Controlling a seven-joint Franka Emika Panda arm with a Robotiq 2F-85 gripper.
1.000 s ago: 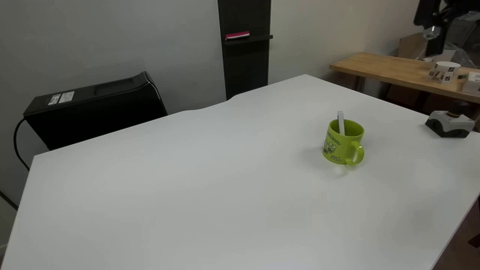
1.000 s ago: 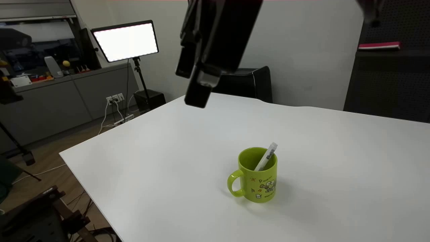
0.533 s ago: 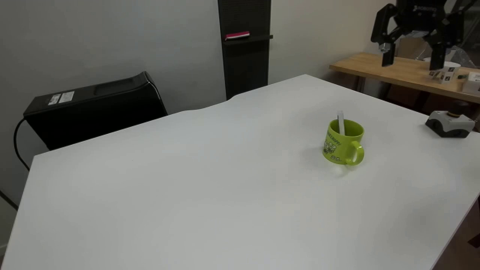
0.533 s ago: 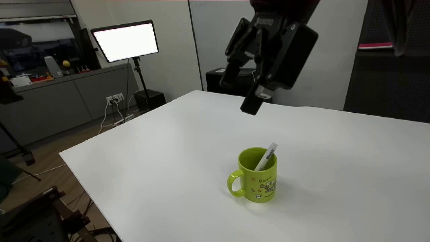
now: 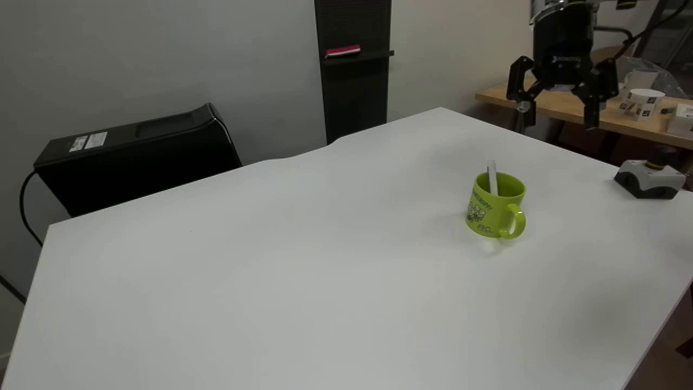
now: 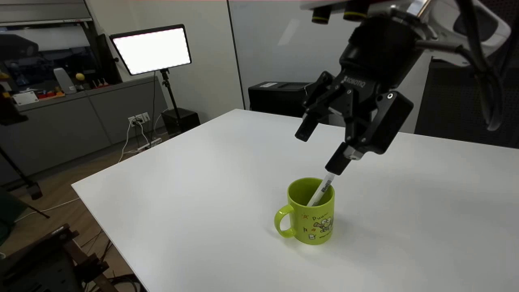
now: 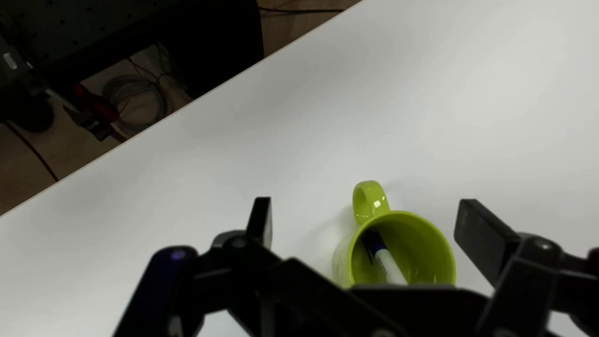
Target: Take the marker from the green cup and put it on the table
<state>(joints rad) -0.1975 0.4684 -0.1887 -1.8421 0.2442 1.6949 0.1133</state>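
The green cup stands upright on the white table; it also shows in an exterior view and in the wrist view. The marker leans inside it, its white end above the rim and its dark cap end down in the cup, seen in the wrist view. My gripper is open and empty, above the table and higher than the cup. In an exterior view one fingertip overlaps the marker's top. In the wrist view the cup appears between the fingers, its lower part hidden by the gripper.
A grey and black switch box sits at the table's edge. A wooden side table with white items stands behind. A black box-shaped unit stands beyond the table's far edge. A lit panel lamp stands in the background.
My gripper has come down into fuller view in both exterior views, moving closer to the cup. The cup and marker have not moved.
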